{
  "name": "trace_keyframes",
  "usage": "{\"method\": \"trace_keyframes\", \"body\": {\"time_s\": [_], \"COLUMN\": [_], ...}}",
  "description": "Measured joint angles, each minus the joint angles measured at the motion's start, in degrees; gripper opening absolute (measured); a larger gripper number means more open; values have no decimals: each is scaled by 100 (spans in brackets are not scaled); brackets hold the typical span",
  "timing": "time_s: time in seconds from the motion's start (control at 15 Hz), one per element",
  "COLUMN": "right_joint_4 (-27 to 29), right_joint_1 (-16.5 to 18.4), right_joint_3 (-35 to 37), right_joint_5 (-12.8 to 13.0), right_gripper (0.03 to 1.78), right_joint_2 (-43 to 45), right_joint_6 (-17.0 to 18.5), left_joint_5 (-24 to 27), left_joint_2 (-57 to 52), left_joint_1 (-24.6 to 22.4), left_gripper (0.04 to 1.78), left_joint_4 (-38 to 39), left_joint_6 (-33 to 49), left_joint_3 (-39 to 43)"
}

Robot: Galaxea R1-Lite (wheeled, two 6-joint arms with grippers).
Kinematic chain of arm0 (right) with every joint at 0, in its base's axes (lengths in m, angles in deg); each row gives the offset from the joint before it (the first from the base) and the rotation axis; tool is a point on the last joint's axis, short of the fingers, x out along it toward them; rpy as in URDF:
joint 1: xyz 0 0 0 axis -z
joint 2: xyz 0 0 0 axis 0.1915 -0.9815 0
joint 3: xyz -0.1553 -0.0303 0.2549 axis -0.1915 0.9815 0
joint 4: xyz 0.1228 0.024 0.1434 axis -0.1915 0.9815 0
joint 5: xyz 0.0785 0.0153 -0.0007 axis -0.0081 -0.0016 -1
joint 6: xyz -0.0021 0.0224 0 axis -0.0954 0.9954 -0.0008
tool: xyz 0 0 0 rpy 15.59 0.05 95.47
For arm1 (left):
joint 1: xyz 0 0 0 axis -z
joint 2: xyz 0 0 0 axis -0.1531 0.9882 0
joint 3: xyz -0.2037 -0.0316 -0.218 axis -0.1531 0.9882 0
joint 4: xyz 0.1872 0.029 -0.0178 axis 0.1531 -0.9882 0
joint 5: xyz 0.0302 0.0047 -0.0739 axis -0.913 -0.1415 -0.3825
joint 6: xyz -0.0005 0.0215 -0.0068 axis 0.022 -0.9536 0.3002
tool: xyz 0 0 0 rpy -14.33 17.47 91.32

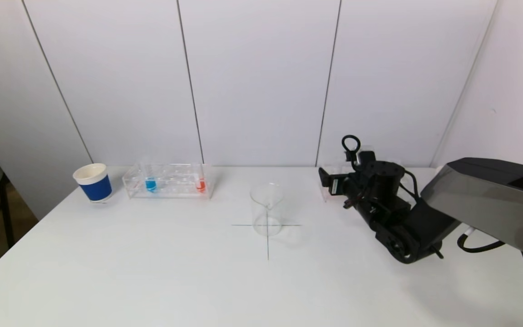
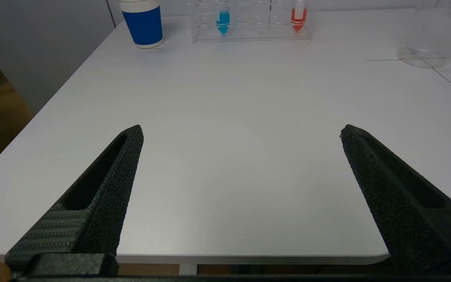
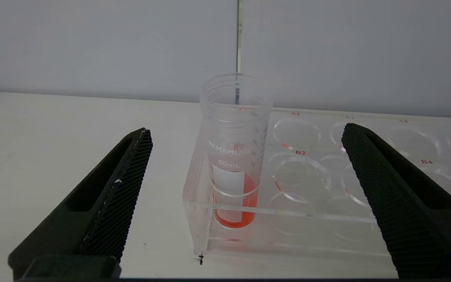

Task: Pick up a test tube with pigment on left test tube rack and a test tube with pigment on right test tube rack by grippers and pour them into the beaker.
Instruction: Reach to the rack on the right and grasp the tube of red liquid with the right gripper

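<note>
While the right hand [image 3: 245,133] stands wide open just before the red-pigment tube [image 3: 234,156] seated upright in the right rack [image 3: 327,219], the beaker [image 1: 267,209] sits empty mid-bench. Left hand [image 2: 241,131], also open, hovers over the near bench edge, well apart from the left rack [image 1: 169,180] holding blue and red tubes.

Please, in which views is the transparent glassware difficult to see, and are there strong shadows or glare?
Head view: even soft light; the beaker is faint, with a pale shadow beside it. Left wrist view: mild sheen on the table; the end effector fingers look sharp. Right wrist view: the tube with red pigment is clear; the rack edges are plainly visible.
</note>
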Motion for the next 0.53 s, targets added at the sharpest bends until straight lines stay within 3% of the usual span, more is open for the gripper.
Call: {"method": "trace_keyframes", "body": {"time_s": [0.53], "right_joint_4": [1], "right_joint_1": [-44], "right_joint_3": [-28], "right_joint_5": [9], "right_gripper": [176], "right_joint_2": [-30], "right_joint_6": [235], "left_joint_5": [0], "left_joint_2": [0], "left_joint_1": [0], "left_gripper": [176], "left_joint_4": [0], "left_joint_6": [0], "left_joint_3": [0]}}
